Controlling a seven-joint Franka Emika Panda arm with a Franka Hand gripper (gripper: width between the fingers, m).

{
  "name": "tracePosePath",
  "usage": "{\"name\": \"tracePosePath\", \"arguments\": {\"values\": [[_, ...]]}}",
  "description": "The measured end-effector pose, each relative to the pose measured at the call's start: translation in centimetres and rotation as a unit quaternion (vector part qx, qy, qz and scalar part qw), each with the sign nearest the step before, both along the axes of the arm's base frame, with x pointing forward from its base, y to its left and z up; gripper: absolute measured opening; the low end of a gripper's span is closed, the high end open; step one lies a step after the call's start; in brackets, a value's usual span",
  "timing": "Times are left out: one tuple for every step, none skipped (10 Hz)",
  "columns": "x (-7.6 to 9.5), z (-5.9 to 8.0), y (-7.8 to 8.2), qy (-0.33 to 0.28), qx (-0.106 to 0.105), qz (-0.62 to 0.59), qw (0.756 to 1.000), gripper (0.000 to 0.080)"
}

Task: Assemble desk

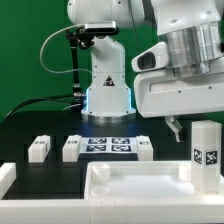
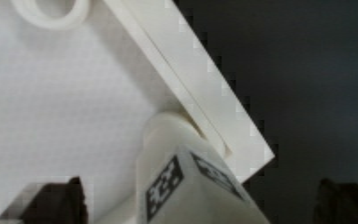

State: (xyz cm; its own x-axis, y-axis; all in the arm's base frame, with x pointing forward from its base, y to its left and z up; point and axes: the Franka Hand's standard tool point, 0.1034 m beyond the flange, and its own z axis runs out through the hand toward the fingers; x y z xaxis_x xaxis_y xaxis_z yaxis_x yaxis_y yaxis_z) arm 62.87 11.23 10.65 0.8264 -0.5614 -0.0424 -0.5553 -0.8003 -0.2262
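The desk's wide white panel (image 1: 130, 185) lies flat at the front of the table. In the wrist view the panel (image 2: 69, 110) fills most of the picture, with a round socket (image 2: 55, 10) at one corner. One tagged block leg (image 1: 205, 155) stands upright on the panel's corner at the exterior view's right. My gripper (image 1: 188, 124) hangs just above it, open. Seen from the wrist, the leg (image 2: 185, 175) sits between the two dark fingertips (image 2: 51, 202) of the gripper (image 2: 197, 205), with a gap on each side. Three more legs (image 1: 38, 148) (image 1: 72, 148) (image 1: 143, 148) lie behind the panel.
The marker board (image 1: 108, 145) lies flat on the black table between the loose legs. The arm's white base (image 1: 108, 85) stands behind it, with cables trailing off to the exterior view's left. A green backdrop closes the scene.
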Motion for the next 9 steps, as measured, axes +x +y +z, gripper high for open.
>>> {"name": "tracePosePath", "arguments": {"values": [[-0.16,-0.12,-0.07,-0.008,-0.006,0.044,0.999,0.0648],[-0.13,-0.18,-0.13,-0.016,-0.01,0.083,0.996,0.0649],[-0.12,-0.16,-0.12,-0.024,-0.013,0.118,0.993,0.0649],[0.12,0.21,-0.08,-0.031,-0.037,0.222,0.974,0.0649],[0.76,0.44,0.07,-0.044,-0.044,0.273,0.96,0.0649],[0.59,0.29,0.03,-0.04,-0.043,0.26,0.964,0.0649],[0.59,0.29,0.03,-0.039,-0.043,0.256,0.965,0.0638],[0.58,0.27,0.05,-0.037,-0.041,0.245,0.968,0.0638],[0.57,0.27,0.12,-0.029,-0.038,0.205,0.978,0.0457]]}}
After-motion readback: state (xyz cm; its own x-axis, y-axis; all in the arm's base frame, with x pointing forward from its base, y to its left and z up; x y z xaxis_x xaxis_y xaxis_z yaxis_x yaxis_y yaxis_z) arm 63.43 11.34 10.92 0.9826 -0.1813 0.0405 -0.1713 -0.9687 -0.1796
